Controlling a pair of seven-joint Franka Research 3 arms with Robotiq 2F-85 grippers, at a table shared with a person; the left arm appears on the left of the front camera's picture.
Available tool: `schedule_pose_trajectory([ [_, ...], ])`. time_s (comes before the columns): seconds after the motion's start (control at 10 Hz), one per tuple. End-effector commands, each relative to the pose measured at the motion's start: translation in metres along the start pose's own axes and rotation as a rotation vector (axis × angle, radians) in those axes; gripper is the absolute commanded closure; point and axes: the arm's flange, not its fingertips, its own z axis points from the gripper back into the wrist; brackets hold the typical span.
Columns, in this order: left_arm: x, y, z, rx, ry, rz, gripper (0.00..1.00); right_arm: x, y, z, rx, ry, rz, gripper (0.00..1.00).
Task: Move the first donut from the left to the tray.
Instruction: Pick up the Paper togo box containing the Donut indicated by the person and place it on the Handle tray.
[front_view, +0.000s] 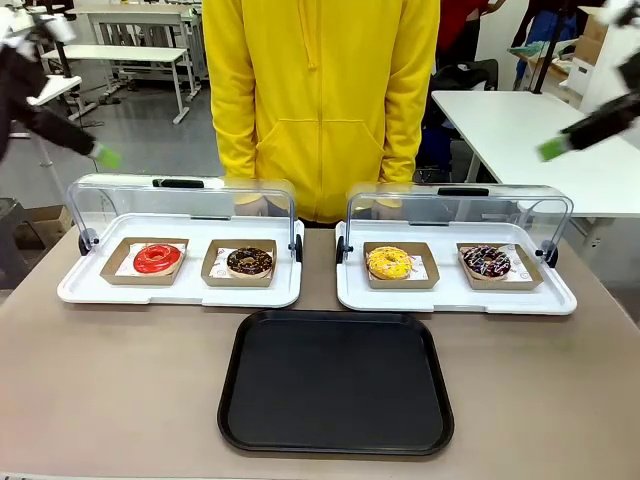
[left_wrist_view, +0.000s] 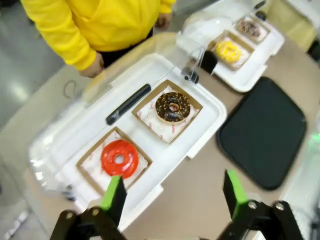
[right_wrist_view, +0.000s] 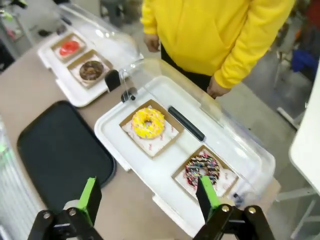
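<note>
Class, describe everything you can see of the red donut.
The red donut is a glossy red glazed ring with a centre hole. It lies flat on white paper in a shallow brown cardboard holder, at the left end of a white tray whose clear domed lid is swung up behind it. A chocolate donut sits apart to its right.

surface: table (front_view: 110, 400) | on it: black tray (front_view: 335, 385), left white tray (front_view: 180, 297), right white tray (front_view: 455, 301)

Glossy red ring donut (front_view: 158, 258) in brown cardboard holder (front_view: 114, 274): L end of L white plastic tray (front_view: 180, 293), choc-glazed ring donut (front_view: 249, 261) to its R. Large flat black plastic tray (front_view: 335, 385) in front, centre. R white plastic tray (front_view: 450, 298) behind it, R side.
</note>
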Motion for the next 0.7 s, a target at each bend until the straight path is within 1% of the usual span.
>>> schedule_pose_trajectory([
  [0.0, -0.033, 0.039, 0.004, -0.099, -0.060, -0.064, 0.00, -0.033, -0.058, 0.022, 0.086, -0.041, 0.015, 0.00],
  [0.1, -0.054, 0.054, 0.013, -0.125, -0.138, -0.089, 0.00, -0.057, -0.077, 0.035, 0.116, -0.099, 0.023, 0.00],
  [0.2, -0.073, 0.065, 0.019, -0.143, -0.185, -0.165, 0.00, -0.074, -0.085, 0.039, 0.154, -0.123, 0.071, 0.00],
  [0.3, -0.094, 0.073, 0.027, -0.135, -0.232, -0.186, 0.00, -0.087, -0.087, 0.035, 0.167, -0.139, 0.076, 0.00],
  [0.4, -0.106, 0.079, 0.033, -0.126, -0.246, -0.216, 0.00, -0.097, -0.091, 0.033, 0.187, -0.167, 0.089, 0.00],
  [0.5, -0.110, 0.085, 0.037, -0.110, -0.247, -0.218, 0.00, -0.103, -0.097, 0.034, 0.190, -0.185, 0.061, 0.00],
  [0.6, -0.121, 0.086, 0.041, -0.094, -0.267, -0.200, 0.00, -0.107, -0.098, 0.032, 0.183, -0.175, 0.045, 0.00],
])
